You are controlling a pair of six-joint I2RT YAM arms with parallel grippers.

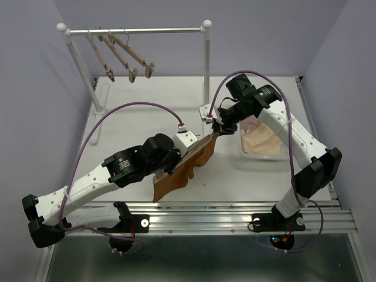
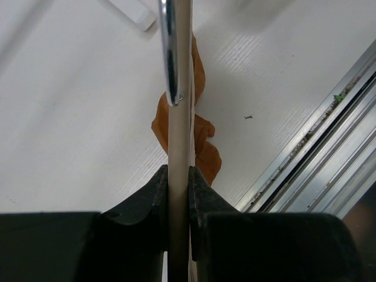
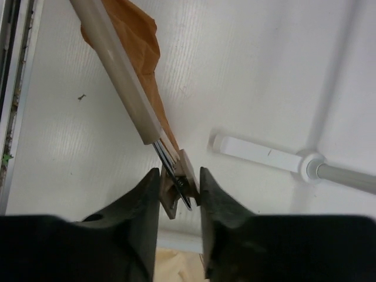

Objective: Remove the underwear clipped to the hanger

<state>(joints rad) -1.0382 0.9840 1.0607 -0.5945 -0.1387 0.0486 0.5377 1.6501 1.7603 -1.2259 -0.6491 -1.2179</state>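
The orange-brown underwear (image 1: 179, 170) hangs from a wooden clip hanger (image 1: 200, 145) held low over the table. My left gripper (image 1: 183, 157) is shut on the hanger's bar (image 2: 179, 117), with the orange cloth (image 2: 204, 138) drooping behind it. My right gripper (image 1: 216, 130) is shut on the wooden clip (image 3: 179, 187) at the hanger's far end, one jaw on each side of it. The orange cloth (image 3: 138, 41) runs along the bar (image 3: 117, 70). The pale pink underwear (image 1: 252, 124) and the cream-beige underwear (image 1: 263, 144) lie in a clear bin (image 1: 287, 154) at the right.
A white clothes rack (image 1: 135, 30) stands at the back with three bare wooden hangers (image 1: 120, 56). Its right post (image 1: 207, 64) and foot (image 3: 258, 154) are just behind my right gripper. An aluminium rail (image 1: 235, 214) runs along the near edge of the table.
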